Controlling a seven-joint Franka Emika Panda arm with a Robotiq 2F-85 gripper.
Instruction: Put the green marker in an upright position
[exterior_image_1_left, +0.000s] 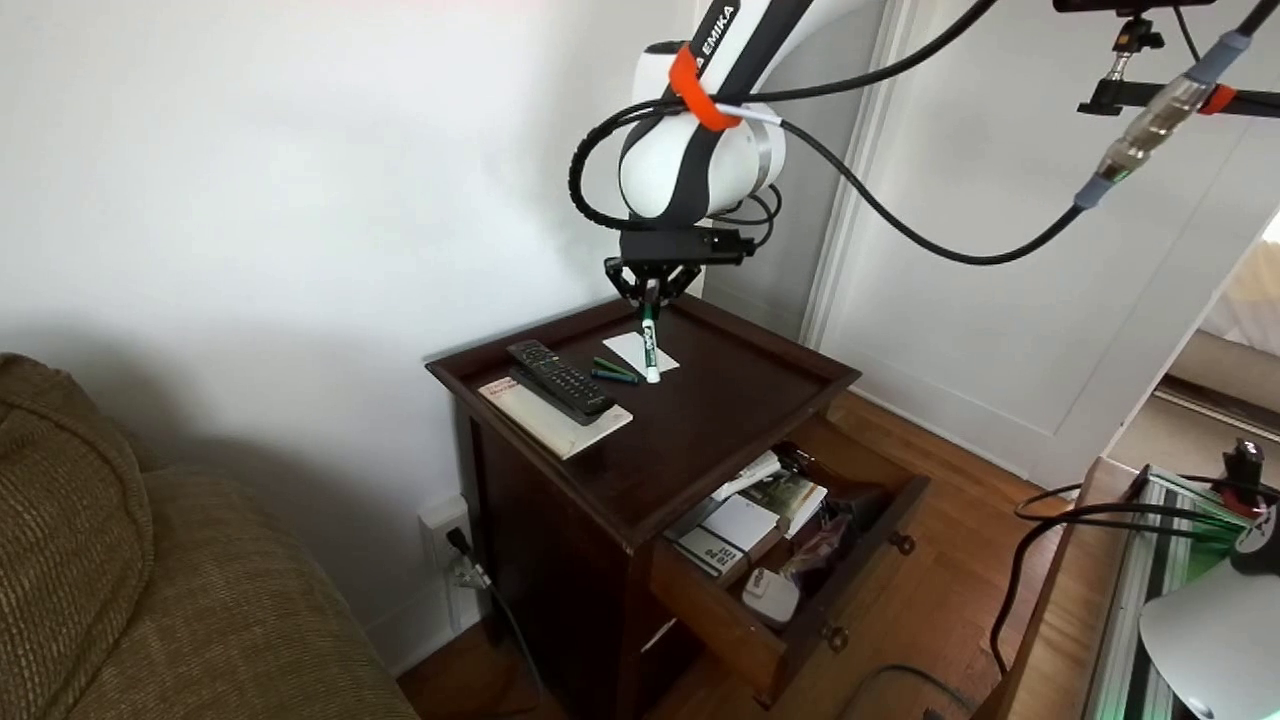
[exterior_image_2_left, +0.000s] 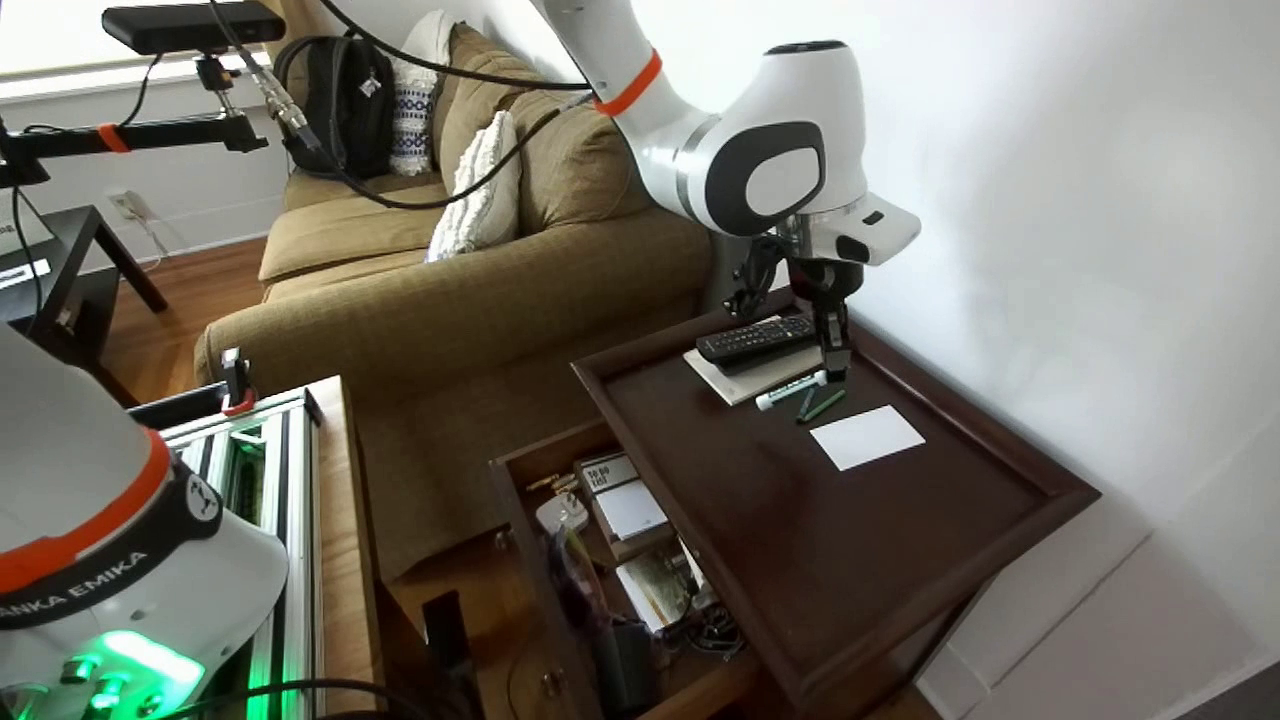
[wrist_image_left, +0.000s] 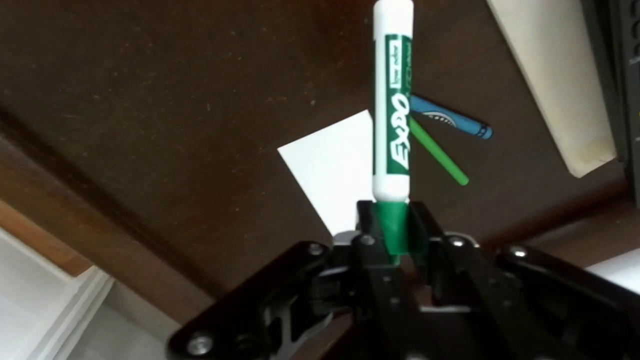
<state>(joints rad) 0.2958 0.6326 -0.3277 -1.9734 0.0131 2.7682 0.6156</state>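
Marker (wrist_image_left: 392, 105) in grip: the gripper (wrist_image_left: 392, 227) of a white robot arm (exterior_image_2_left: 760, 170) pinches its green cap btwn black fingers (wrist_image_left: 367, 220), white barrel jutting out, Expo label clear in the wrist view. In an exterior view the marker (exterior_image_1_left: 650, 345) hangs near-vert., white end lowest; in an exterior view the marker (exterior_image_2_left: 792, 390) shows a strong tilt. It's over a dark wood table (exterior_image_1_left: 750, 370); whether the white end touches the top, can't tell. Near it, on the wood, lie a blue crayon (wrist_image_left: 455, 120) & a slim green stick (wrist_image_left: 440, 152), angled like a V, ends on one side hidden behind the marker in the wrist view. To one side, a blk remote (exterior_image_1_left: 565, 380) rests w/ another dark item (exterior_image_1_left: 550, 398) on a cream book (exterior_image_1_left: 545, 427); on the opp. side, a white card (exterior_image_2_left: 868, 437) lies flat on the table. Below, a pulled-out drawer (exterior_image_1_left: 718, 630) holds a To Do List pad (exterior_image_1_left: 708, 553), a white block (exterior_image_1_left: 770, 597) & a booklet (exterior_image_1_left: 788, 495), plus misc. bits (exterior_image_2_left: 715, 630) too cluttered to sort. Brown sofa (exterior_image_2_left: 450, 305), seen in both exterior views, stands nr the table, white wall (exterior_image_1_left: 300, 200) alongside. On its seat, a black backpack (exterior_image_2_left: 345, 105) & pale cushions (exterior_image_2_left: 482, 190).
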